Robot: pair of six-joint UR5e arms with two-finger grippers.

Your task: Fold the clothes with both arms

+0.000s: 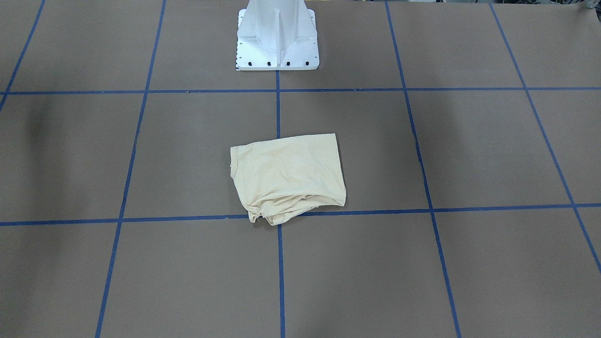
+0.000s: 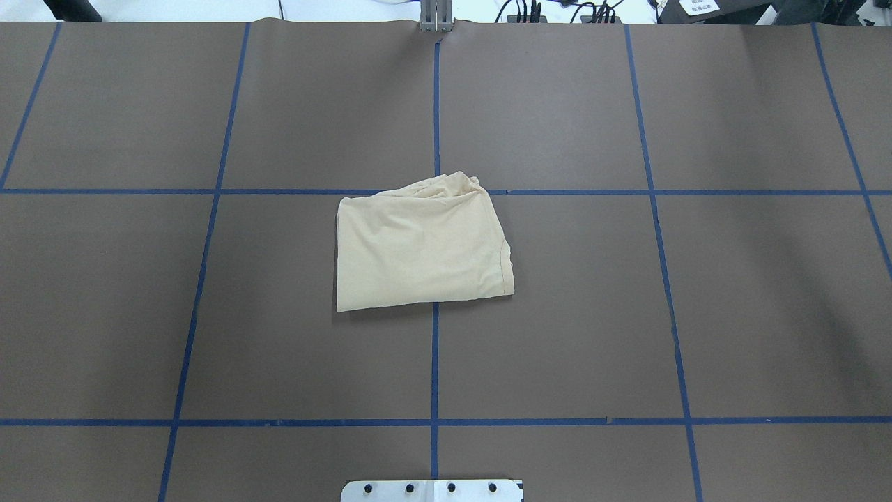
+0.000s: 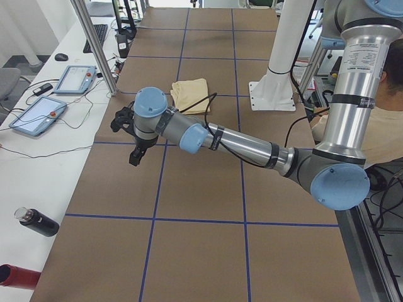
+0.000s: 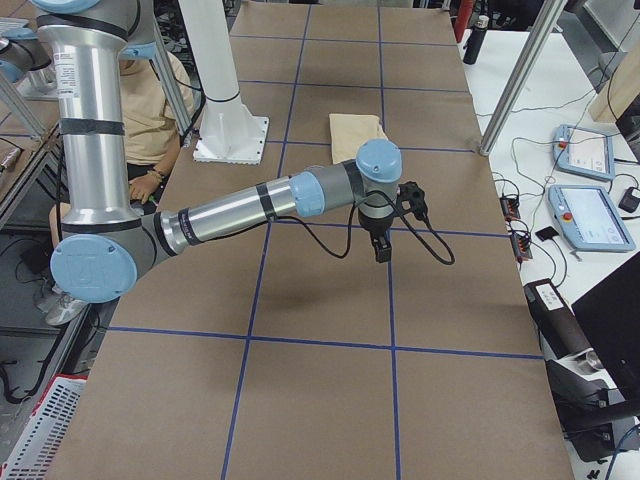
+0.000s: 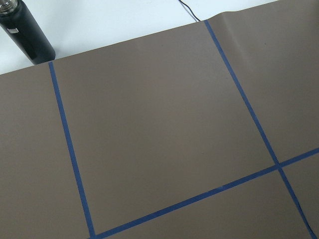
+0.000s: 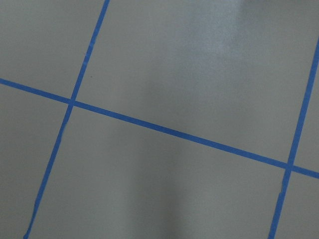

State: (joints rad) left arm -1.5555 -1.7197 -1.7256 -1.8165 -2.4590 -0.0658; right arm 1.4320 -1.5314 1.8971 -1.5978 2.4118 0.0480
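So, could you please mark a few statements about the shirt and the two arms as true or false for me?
1. The T-shirt lies folded into a compact bundle. True.
2. The left gripper holds the T-shirt. False: it hangs over bare table, apart from the T-shirt.
3. The navy chest print faces up. False: only plain cream fabric shows.
4. The T-shirt lies across a blue tape line. True.
5. The right gripper rests on the T-shirt. False: it hangs off to the side, clear of it.
6. A dark bottle shows in the left wrist view. True.
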